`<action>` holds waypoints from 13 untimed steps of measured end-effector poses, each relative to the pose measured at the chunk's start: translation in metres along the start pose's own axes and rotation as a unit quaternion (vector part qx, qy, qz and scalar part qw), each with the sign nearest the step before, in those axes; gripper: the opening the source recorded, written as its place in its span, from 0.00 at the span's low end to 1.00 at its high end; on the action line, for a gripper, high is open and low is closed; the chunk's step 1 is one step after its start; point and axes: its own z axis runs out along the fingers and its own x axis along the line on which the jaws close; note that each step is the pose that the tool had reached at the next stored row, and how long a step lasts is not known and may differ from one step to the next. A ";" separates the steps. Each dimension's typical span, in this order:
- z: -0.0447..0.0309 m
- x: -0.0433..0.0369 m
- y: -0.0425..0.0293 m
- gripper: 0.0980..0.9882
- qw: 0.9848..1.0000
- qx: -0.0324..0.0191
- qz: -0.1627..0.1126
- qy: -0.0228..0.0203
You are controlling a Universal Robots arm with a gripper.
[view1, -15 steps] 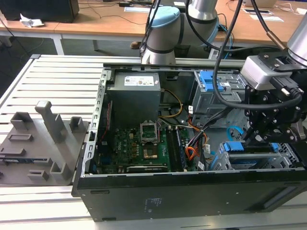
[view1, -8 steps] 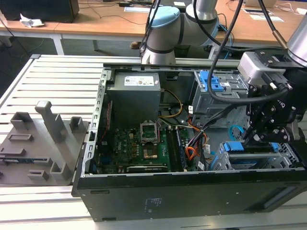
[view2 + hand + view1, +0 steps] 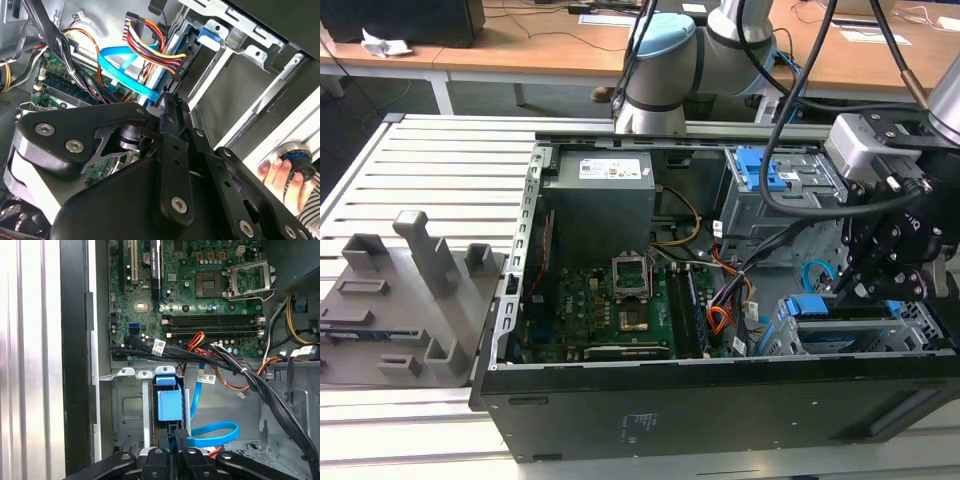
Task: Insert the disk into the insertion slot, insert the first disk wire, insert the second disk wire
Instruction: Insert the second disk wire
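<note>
PC case open on table. Disk [image 3: 169,405] sits in the slot [image 3: 127,412], its blue carrier showing at 3 o'clock of the motherboard [image 3: 190,290]. Gripper [image 3: 176,440] fingers pinched nearly closed at the blue wire [image 3: 215,435] plug end beside the disk; actual grasp unclear. Best to keep the plug square to the port, push gently.

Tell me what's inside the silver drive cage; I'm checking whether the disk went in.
Inside the insertion slot sits the disk, its blue carrier end showing in the first wrist view. The gripper covers the rear edge, so the light-blue second disk wire's plug is hidden.
</note>
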 end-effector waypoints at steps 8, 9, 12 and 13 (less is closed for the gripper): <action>0.0034 -0.0083 -0.0067 0.07 1.000 0.000 0.003 0.000; 0.0038 -0.0084 -0.0074 0.07 1.000 0.000 0.004 0.000; 0.0055 -0.0085 -0.0091 0.07 1.000 0.000 0.005 0.000; 0.0066 -0.0085 -0.0094 0.07 1.000 0.000 0.005 0.000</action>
